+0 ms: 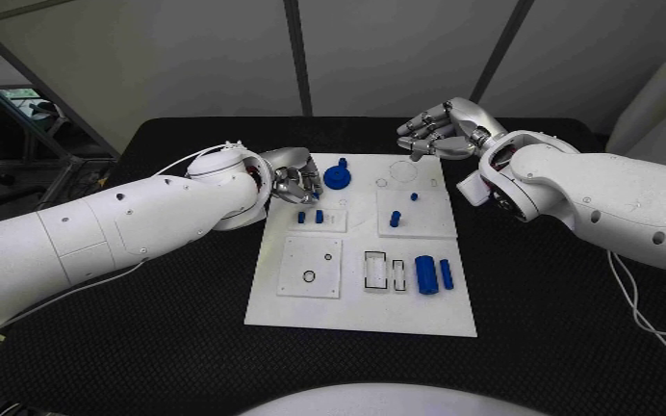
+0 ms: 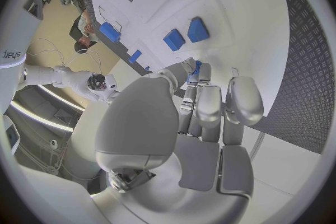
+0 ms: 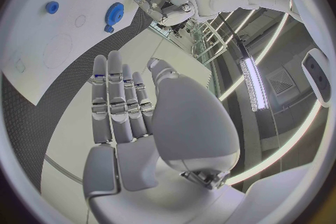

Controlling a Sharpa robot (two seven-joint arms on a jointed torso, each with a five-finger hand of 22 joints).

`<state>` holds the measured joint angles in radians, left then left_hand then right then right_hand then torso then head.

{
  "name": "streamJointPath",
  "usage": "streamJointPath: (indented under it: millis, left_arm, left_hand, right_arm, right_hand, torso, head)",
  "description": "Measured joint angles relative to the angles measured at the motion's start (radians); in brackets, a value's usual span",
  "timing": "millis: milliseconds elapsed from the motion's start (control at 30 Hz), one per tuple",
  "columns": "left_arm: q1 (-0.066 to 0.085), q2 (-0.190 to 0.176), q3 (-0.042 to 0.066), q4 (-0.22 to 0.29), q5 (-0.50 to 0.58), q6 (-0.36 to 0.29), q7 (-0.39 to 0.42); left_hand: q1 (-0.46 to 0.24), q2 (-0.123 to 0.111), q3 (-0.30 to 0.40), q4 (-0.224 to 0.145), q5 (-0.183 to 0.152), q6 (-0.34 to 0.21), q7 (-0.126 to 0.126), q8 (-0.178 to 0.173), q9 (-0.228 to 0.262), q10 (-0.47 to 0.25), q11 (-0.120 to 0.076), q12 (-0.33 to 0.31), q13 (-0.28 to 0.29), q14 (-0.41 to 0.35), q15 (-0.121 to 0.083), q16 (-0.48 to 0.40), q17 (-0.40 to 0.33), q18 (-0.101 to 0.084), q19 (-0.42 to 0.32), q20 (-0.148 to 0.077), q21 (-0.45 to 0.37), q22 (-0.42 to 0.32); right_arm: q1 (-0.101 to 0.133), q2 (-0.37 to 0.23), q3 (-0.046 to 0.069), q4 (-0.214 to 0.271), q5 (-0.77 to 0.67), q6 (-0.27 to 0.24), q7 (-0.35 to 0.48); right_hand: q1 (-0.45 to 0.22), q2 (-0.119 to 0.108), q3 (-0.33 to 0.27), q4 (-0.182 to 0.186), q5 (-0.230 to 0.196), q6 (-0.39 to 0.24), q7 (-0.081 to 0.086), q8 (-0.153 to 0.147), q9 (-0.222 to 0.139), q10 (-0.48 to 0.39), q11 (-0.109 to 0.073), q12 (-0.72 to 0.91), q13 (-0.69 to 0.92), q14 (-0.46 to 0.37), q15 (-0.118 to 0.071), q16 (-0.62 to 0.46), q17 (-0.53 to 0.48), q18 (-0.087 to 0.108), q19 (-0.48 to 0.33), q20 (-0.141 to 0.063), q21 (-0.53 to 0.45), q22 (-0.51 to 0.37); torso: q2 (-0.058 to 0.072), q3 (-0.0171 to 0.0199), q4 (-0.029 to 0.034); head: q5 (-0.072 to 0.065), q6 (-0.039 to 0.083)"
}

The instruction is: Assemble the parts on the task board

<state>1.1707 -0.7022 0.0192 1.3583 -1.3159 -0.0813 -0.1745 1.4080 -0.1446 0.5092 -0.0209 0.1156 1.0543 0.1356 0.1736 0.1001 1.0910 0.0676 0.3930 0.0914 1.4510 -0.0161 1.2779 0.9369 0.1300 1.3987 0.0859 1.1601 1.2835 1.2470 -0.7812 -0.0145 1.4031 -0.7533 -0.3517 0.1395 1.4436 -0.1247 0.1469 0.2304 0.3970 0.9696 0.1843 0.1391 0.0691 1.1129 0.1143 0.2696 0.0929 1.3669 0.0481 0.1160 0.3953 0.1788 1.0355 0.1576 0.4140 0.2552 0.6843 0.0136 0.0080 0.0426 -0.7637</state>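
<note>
While the parts lie small and rigid on the task board [image 1: 364, 315], each line is a judgement.
Gear [image 1: 338, 179]: light, stiff plastic; pinch by its rim.
Left hand [image 1: 291, 181]: pinches a small blue part [image 2: 196, 71] at the board's left edge.
Right hand [image 1: 442, 130]: released, hovering beyond the board's far edge.

Near edge: bare black counter [image 1: 166, 358] before the white rectangular task board [image 1: 364, 315].
Left edge: silver left hand [image 1: 294, 181] beside blue gear [image 1: 338, 179].
Far corner: silver right hand [image 1: 442, 130] above.
</note>
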Motion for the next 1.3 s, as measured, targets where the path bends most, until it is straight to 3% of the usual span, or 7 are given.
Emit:
streamJointPath:
  millis: [400, 567, 867, 1300]
  left_arm:
    - [0.000, 0.012, 0.000, -0.016, 0.000, 0.013, -0.007]
    - [0.000, 0.014, 0.000, -0.019, 0.001, 0.018, -0.008]
    - [0.000, 0.015, 0.000, -0.021, 0.001, 0.020, -0.007]
    - [-0.001, 0.009, 0.000, -0.022, 0.003, 0.019, -0.007]
  left_hand:
    - [0.000, 0.000, 0.000, 0.000, 0.000, 0.000, 0.000, 0.000, 0.000, 0.000, 0.000, -0.003, 0.000, 0.000, 0.000, 0.000, -0.008, 0.000, 0.000, 0.000, 0.000, -0.001]
    - [-0.005, -0.005, 0.000, 0.000, 0.000, 0.000, 0.000, -0.016, -0.005, 0.000, 0.000, -0.017, -0.003, -0.003, 0.003, 0.000, -0.012, 0.000, -0.002, 0.002, 0.000, -0.001]
    - [-0.037, -0.037, 0.000, 0.000, 0.000, -0.099, 0.006, -0.088, -0.034, -0.032, 0.014, -0.074, -0.019, -0.011, 0.011, 0.000, -0.025, 0.000, -0.007, 0.007, -0.013, -0.003]
    - [-0.035, -0.044, -0.014, -0.003, 0.000, -0.129, 0.004, -0.104, -0.035, -0.038, 0.017, -0.089, -0.020, -0.014, 0.014, 0.000, -0.027, 0.000, -0.011, 0.011, -0.016, -0.005]
  right_arm:
    - [0.000, -0.002, 0.000, 0.002, 0.000, 0.000, 0.000]
    - [0.000, -0.002, 0.000, 0.002, 0.000, 0.000, 0.000]
    - [0.000, -0.002, 0.000, 0.001, 0.000, 0.001, 0.000]
    - [0.000, -0.003, 0.000, 0.000, -0.006, 0.002, -0.004]
  right_hand:
    - [0.000, 0.000, 0.000, 0.000, 0.000, 0.000, 0.000, 0.000, 0.000, 0.000, 0.000, 0.000, 0.000, 0.000, 0.000, 0.000, 0.000, 0.000, 0.000, 0.000, 0.000, 0.000]
    - [0.000, 0.000, 0.000, 0.000, 0.000, 0.000, 0.000, 0.000, 0.000, 0.000, 0.000, 0.000, 0.000, 0.000, 0.000, 0.000, 0.000, 0.000, 0.000, 0.000, 0.000, 0.000]
    - [0.000, 0.000, 0.006, 0.000, 0.000, 0.000, 0.000, 0.000, 0.000, 0.000, 0.000, 0.000, -0.003, 0.000, 0.000, 0.000, 0.000, 0.000, 0.000, 0.000, -0.005, -0.002]
    - [0.000, 0.000, 0.006, 0.000, 0.000, 0.000, 0.000, 0.000, 0.000, 0.000, 0.000, -0.004, -0.006, 0.000, 0.000, -0.003, 0.000, 0.000, 0.000, 0.000, -0.005, -0.002]
  torso:
    - [0.000, 0.0007, 0.0000]
    - [0.000, 0.0007, 0.0000]
    - [-0.001, 0.0005, 0.0000]
    - [-0.002, 0.0003, 0.0003]
  head:
    - [-0.001, -0.001]
    - [-0.002, -0.002]
    - [-0.001, -0.003]
    - [0.001, 0.000]
